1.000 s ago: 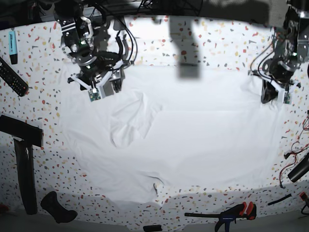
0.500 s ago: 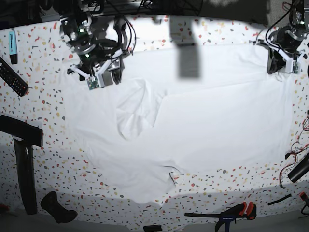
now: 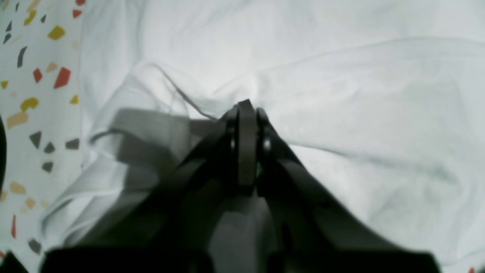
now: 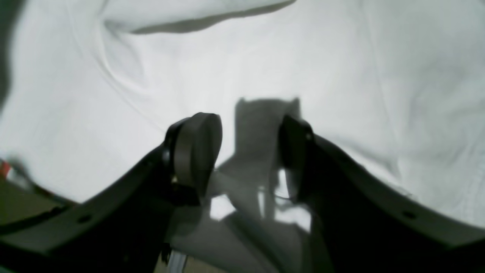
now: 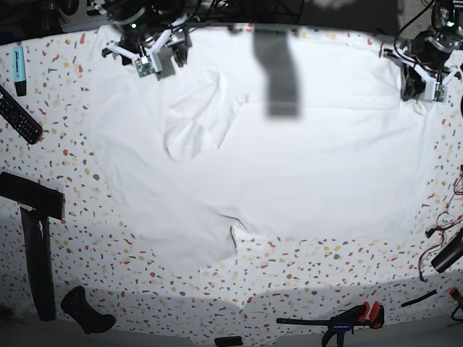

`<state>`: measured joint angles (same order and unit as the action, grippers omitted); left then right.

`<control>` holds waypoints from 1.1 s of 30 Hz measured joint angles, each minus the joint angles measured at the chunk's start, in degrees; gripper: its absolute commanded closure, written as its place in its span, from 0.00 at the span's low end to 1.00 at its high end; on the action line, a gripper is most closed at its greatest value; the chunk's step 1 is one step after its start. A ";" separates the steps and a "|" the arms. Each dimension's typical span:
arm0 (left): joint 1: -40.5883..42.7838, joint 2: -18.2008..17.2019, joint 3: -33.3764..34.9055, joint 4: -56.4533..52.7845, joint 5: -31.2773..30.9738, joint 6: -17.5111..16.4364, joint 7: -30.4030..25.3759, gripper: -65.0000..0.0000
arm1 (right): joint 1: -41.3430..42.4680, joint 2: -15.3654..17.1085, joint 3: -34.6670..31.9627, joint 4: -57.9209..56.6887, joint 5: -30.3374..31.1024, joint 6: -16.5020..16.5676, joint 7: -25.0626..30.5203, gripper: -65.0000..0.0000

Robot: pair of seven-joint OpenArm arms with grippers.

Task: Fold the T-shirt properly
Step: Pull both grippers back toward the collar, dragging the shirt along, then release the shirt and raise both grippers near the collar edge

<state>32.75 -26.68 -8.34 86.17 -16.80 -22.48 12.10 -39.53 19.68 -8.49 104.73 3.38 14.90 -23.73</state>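
Two arms reach over the T-shirt's [image 5: 311, 173] far corners.

Front strip of tabletop [image 5: 166, 303] is clear for a low pass btwn my T-shirt's [image 5: 318, 181] near edge and the row at the front: clamp [image 5: 340, 322] toward the R of base view, black boot-shaped item [image 5: 87, 311] toward the L. L side of view I've got a narrow lane btwn shirt and the hammer-shaped tool [image 5: 32, 195], w/ remote [image 5: 18, 116] and blue-capped pen [image 5: 19, 70] farther back; R side is tight, cables [image 5: 438, 231] + black cylinder [image 5: 450, 253] sit just beside the cloth's edge.
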 measured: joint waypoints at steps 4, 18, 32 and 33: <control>1.01 0.00 -0.20 0.11 -0.24 0.02 -0.55 1.00 | -0.04 -0.11 1.14 0.02 0.39 0.52 -0.39 0.54; 3.15 0.02 -0.26 0.92 -0.79 0.02 -1.57 1.00 | -2.40 -0.15 5.90 0.13 1.95 2.03 -0.72 0.54; 4.87 0.74 0.52 12.24 3.26 0.44 9.94 1.00 | -0.26 -0.04 6.16 8.24 1.25 -0.94 -9.01 0.54; 5.05 0.83 0.55 13.03 3.26 0.00 10.64 1.00 | 0.37 0.02 6.16 9.66 1.07 -0.74 -10.19 0.54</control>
<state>37.80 -25.85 -7.79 99.20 -13.54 -22.48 22.74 -39.16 19.70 -2.33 114.39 4.45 14.15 -33.91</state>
